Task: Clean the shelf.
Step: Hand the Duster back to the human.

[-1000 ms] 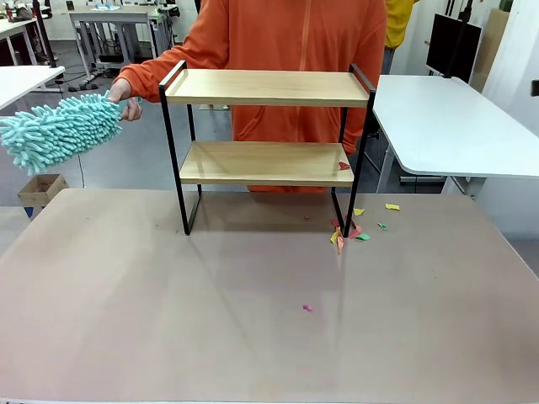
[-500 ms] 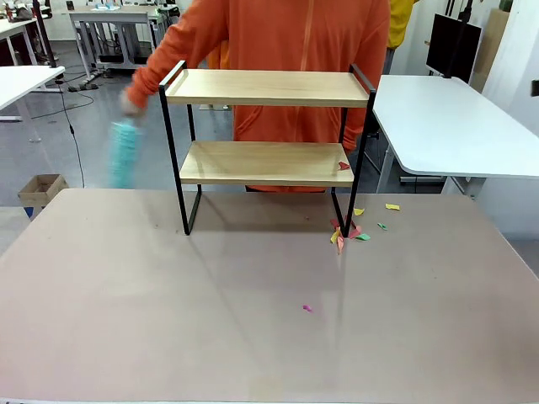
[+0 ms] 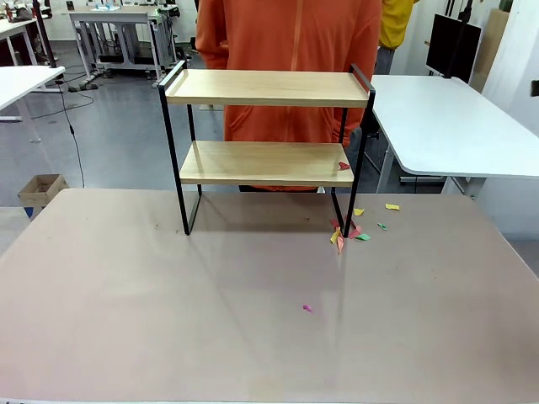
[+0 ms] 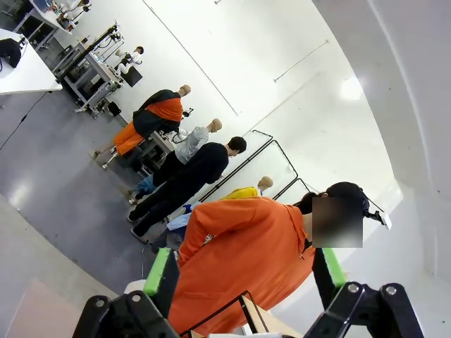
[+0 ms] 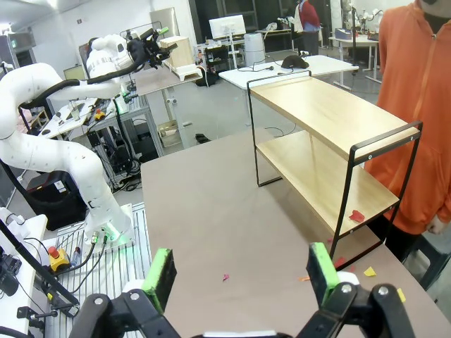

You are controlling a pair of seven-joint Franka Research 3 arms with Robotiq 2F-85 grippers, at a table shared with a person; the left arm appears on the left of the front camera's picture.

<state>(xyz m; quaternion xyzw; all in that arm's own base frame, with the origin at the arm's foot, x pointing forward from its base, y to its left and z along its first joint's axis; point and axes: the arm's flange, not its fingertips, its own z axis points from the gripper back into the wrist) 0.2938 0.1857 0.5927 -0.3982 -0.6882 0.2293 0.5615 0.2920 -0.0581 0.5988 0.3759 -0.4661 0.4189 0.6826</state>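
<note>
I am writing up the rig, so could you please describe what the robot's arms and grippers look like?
The left arm is glossy white with rounded joints. Both the left gripper and the right gripper are black, with angular linkage bases showing silver bolts, and two black fingers faced with bright green pads.

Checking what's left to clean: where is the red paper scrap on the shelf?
In the front view, the red scrap lies at the right end of the shelf's lower board, beside the right frame post.
</note>
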